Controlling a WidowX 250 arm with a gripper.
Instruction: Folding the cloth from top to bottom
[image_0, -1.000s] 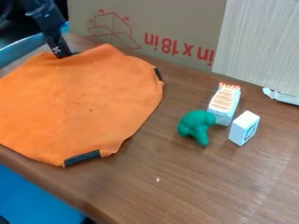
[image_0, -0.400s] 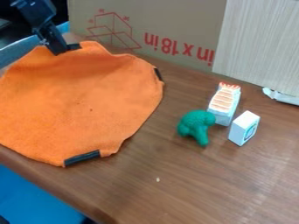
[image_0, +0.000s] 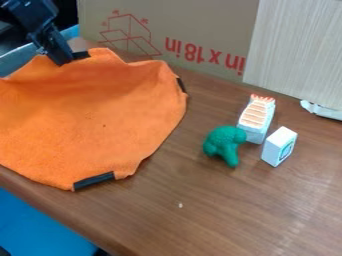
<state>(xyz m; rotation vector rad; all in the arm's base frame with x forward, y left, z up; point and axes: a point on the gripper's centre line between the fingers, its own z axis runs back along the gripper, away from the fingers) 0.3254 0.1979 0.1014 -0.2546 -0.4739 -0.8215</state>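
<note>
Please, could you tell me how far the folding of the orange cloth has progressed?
Only the start looks done: the gripper seems to hold the orange cloth by its top edge, which looks raised. The main part is unfolded, its bottom edge lying near the table's front. Bringing the top over to the bottom and releasing it likely remain.

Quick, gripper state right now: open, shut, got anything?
Gripper: closed, pinching the top edge of the orange cloth, toward the back of the table.
</note>
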